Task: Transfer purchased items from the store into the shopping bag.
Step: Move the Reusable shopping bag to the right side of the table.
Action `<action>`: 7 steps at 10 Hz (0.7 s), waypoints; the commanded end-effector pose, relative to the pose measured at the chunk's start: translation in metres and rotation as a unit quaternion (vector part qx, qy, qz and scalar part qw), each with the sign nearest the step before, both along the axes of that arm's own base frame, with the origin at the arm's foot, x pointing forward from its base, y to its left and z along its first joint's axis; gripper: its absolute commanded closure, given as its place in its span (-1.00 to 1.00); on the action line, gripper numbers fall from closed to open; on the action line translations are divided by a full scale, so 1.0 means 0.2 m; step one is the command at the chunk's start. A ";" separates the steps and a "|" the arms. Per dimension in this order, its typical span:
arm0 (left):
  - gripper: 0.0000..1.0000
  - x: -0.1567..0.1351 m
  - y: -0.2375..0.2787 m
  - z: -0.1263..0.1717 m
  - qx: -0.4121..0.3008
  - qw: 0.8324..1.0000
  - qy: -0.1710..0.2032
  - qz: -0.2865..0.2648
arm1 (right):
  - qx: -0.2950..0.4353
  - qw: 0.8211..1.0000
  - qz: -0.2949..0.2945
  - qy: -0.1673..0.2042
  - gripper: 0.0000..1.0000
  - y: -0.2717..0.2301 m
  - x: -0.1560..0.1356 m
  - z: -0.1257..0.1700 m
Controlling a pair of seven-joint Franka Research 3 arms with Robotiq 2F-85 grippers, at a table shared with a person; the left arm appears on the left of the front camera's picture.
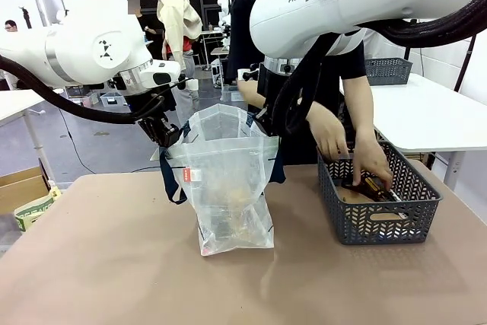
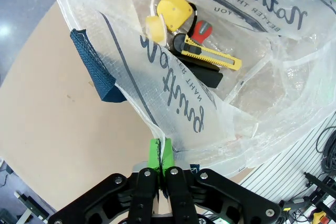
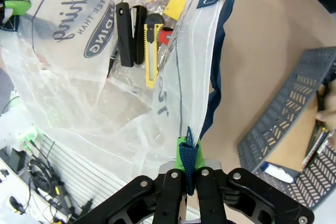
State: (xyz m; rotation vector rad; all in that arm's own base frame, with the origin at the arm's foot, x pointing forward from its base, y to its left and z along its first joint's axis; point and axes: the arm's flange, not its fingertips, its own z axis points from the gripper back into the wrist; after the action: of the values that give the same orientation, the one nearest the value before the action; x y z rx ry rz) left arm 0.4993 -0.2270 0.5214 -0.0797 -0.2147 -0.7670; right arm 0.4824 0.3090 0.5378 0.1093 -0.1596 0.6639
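The brown table [image 1: 106, 264] carries the translucent shopping bag [image 1: 228, 188] at its middle, standing upright with its mouth held wide. A small red-and-white tag [image 1: 189, 175] sits on its front left side.

The left gripper [image 1: 169, 141] pinches the bag's left rim. From the left wrist, its [image 2: 160, 153] green pads are pressed together on the thin plastic edge, just beside a navy strap handle [image 2: 94, 69]. The right gripper [image 1: 266, 123] has the opposite rim. From the right wrist, its [image 3: 187, 163] jaws are clamped on the plastic edge right where the navy strap [image 3: 220, 30] is sewn on.

At the bottom of the bag lie a yellow tape measure [image 2: 176, 10], a yellow roll [image 2: 156, 27], a yellow-and-black utility knife [image 2: 210, 55], a red-and-grey tool [image 2: 201, 31] and a black bar-shaped item [image 2: 205, 74], all close together. Navy lettering runs across the bag walls.

To the right of the bag, apart from it, stands the dark grey slotted basket [image 1: 380, 222]. A person's hand [image 1: 373, 164] reaches down into it and touches a dark packaged item [image 1: 374, 186]; the person's other hand [image 1: 329, 133] hovers over the basket's left rim.

Farther back, a white table [image 1: 434, 116] holds another grey basket [image 1: 388, 71].
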 end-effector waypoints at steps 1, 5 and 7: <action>1.00 0.00 0.01 -0.01 0.003 1.000 0.000 0.000 | -0.001 1.000 0.007 0.000 1.00 -0.01 0.00 0.00; 1.00 0.00 0.01 -0.01 0.003 1.000 0.000 0.000 | -0.001 1.000 0.007 0.000 1.00 -0.01 0.00 0.00; 1.00 0.00 0.01 -0.01 0.003 1.000 0.000 0.000 | -0.001 1.000 0.007 0.000 1.00 -0.01 0.00 0.00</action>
State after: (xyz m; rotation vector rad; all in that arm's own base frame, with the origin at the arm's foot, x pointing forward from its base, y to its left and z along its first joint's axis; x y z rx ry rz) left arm 0.4993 -0.2270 0.5214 -0.0797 -0.2147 -0.7671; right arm 0.4824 0.3090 0.5378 0.1093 -0.1596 0.6639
